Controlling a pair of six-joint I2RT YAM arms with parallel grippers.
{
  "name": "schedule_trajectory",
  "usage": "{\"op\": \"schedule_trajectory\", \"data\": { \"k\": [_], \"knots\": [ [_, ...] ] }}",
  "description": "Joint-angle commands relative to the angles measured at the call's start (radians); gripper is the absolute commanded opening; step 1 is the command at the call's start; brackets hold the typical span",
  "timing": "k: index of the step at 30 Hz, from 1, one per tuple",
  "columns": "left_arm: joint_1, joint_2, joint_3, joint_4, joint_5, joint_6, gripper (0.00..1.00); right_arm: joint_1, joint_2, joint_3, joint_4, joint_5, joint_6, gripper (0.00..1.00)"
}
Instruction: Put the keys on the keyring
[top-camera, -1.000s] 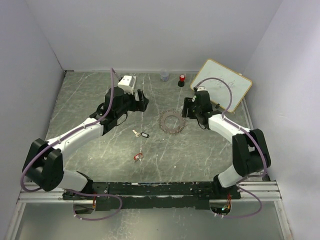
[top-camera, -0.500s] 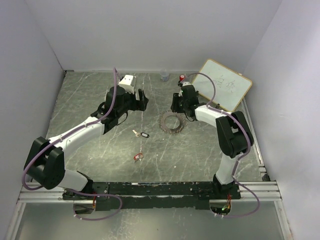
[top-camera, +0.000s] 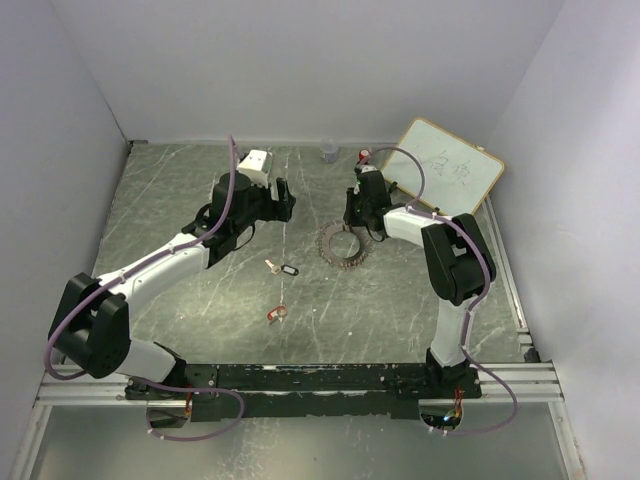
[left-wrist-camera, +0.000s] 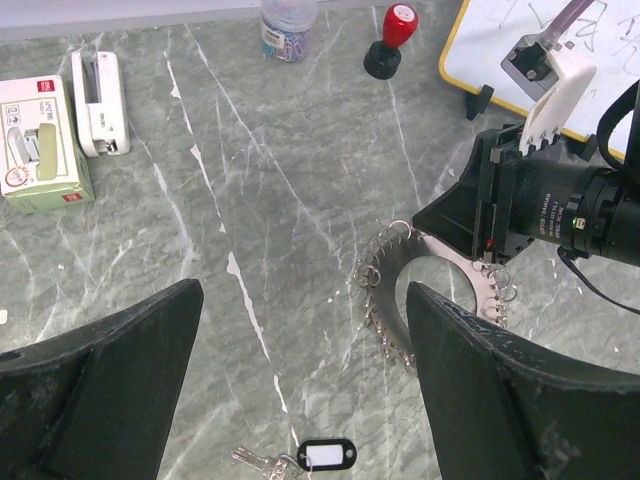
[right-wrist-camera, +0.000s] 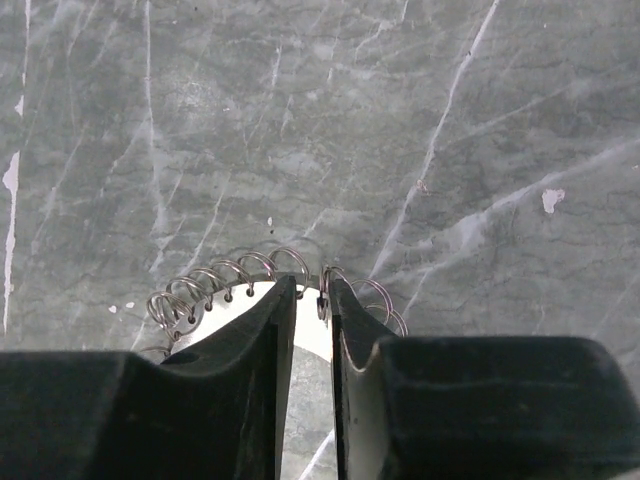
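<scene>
Grey toothed keyring (left-wrist-camera: 388, 290), one rim loop (right-wrist-camera: 322, 297) between nearly closed right fingers (right-wrist-camera: 250, 370), grip unclear; left fingers (left-wrist-camera: 110, 380) wide apart.

Top view high, looking down; both wrist views close, sharing keyring (left-wrist-camera: 388, 305).

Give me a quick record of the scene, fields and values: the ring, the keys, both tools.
keyring: flat on table
right tool: at its far rim, jaws narrow around one wire loop
left tool: wide open, empty
black-tagged key: loose on table, left of keyring
red-headed key: loose, on the black-tagged key's near side
</scene>
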Motion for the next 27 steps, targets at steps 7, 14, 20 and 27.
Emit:
{"op": "schedule_trajectory", "data": {
  "k": [7, 14, 20, 27],
  "knots": [
    [-0.008, 0.016, 0.029, -0.005, -0.016, 0.019, 0.94, 0.008, 0.016, 0.024, -0.006, 0.027, -0.005, 0.06],
    [-0.008, 0.019, 0.037, -0.008, -0.015, 0.018, 0.93, 0.055, -0.105, -0.017, 0.022, 0.112, -0.088, 0.0],
    [-0.008, -0.003, 0.031, -0.004, -0.004, 0.016, 0.93, 0.075, -0.373, -0.132, 0.101, 0.048, -0.261, 0.0],
    [-0.008, -0.081, -0.005, 0.012, -0.005, 0.008, 0.94, 0.074, -0.63, -0.272, 0.2, -0.078, -0.429, 0.0]
  ]
}}
